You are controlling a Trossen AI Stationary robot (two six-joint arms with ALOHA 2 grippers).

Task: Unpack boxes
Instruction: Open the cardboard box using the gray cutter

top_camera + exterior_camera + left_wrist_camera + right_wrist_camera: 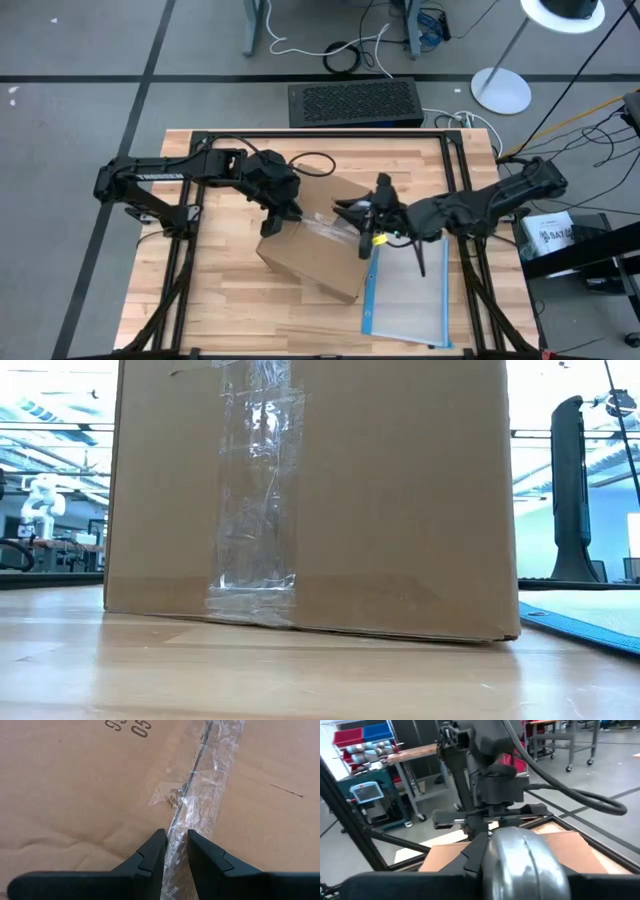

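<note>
The brown cardboard box (315, 250) stands on the table's middle and fills the low view (310, 490). A strip of clear tape (210, 770) runs along its top seam. My left gripper (290, 215) is at the left end of the box top, its fingers a narrow gap apart astride the tape (176, 845). My right gripper (362, 225) is over the right end of the box top, shut on a rounded silver tool (525, 860). The right wrist view looks across the box top (560, 845) at my left arm. My left gripper comes from above, slanting from the table's left. Its two fingertips (152, 852) stand on the box top on either side of the taped seam (180, 827); the box rests flat on the table. My right gripper pinches the silver tool (525, 860) between its two fingers (475, 855), level from the table's right. The tool hides the fingertips and its own working end.
A clear plastic pouch with a blue edge (410, 295) lies flat on the table right of the box, seen also in the low view (590, 615). A black grille-topped unit (355, 103) sits beyond the far edge. Bare wood shows near and left (210, 300).
</note>
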